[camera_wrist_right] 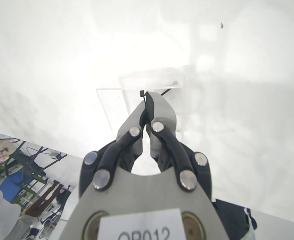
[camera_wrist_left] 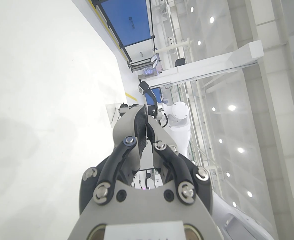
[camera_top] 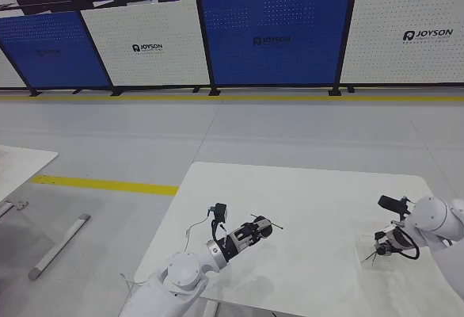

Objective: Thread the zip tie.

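**Bench** (camera_top: 311, 198) – white top with rounded corners, carrying both arms' work. It stands on a grey floor marked with yellow lines.

**Left gripper** (camera_top: 262, 227) – at the robot's left, above the near part of the bench. In the left wrist view (camera_wrist_left: 145, 109) the fingers (camera_wrist_left: 127, 126) are pressed together at the tips, with the ribbed black pads meeting. In the top view a thin black strip (camera_top: 275, 225) crosses the tips and sticks out on both sides, pinched between them. The pictures do not show whether this strip is a second tie.

**Right gripper** (camera_top: 381, 249) – at the robot's right, well apart from the left one. In the right wrist view (camera_wrist_right: 147, 98) the fingers (camera_wrist_right: 167, 111) are closed narrow, clamping the zip tie (camera_wrist_right: 142, 93).

**Zip tie** – black. Its small square head pokes out just past the right fingertips, and another tie lies in the tray, off to one side behind the fingers. The top view shows it as a short dark line (camera_top: 369, 257) below the gripper.

**Clear tray** (camera_wrist_right: 103, 103) – a transparent, shallow holder lying on the bench directly under the right gripper. In the top view it is a faint pale rectangle (camera_top: 390, 261). Whether the tie touches it cannot be told.
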Robot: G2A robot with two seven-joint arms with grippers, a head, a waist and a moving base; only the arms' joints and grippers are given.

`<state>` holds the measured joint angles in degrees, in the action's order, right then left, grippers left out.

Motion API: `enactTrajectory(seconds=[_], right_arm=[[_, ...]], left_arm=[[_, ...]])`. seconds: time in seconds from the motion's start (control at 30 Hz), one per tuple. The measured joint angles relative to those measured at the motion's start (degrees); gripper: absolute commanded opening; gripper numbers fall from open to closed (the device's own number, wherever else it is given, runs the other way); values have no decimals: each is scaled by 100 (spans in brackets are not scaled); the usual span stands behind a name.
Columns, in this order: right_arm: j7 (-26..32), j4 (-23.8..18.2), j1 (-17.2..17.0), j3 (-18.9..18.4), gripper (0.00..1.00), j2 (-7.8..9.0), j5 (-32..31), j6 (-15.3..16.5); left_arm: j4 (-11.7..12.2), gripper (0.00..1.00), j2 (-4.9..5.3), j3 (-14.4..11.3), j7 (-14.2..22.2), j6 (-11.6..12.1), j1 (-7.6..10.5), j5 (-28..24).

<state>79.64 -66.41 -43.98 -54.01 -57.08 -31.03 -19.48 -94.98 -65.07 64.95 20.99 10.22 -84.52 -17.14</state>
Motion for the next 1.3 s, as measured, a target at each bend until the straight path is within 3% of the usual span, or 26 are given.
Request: enactTrajectory(seconds=[0.2, 0.4, 0.47, 1.0, 1.17, 1.3], right_arm=[[-78, -719, -467, -603, 0, 216, 131, 11], [-459, -1821, -1365, -1580, 0, 455, 341, 0], [-482, -2013, -1569, -1776, 0, 483, 505, 10], [-534, -2008, -1577, -1777, 0, 478, 497, 18], [-1277, -2409, -1965, -2052, 0, 493, 662, -1], [-1778, -3078, -2508, -2446, 0, 519, 962, 0]], left_arm=[[0, 0, 0, 0, 0, 0, 0, 0], [0, 0, 0, 0, 0, 0, 0, 0], [0, 0, 0, 0, 0, 0, 0, 0], [0, 0, 0, 0, 0, 0, 0, 0], [0, 0, 0, 0, 0, 0, 0, 0], [0, 0, 0, 0, 0, 0, 0, 0]])
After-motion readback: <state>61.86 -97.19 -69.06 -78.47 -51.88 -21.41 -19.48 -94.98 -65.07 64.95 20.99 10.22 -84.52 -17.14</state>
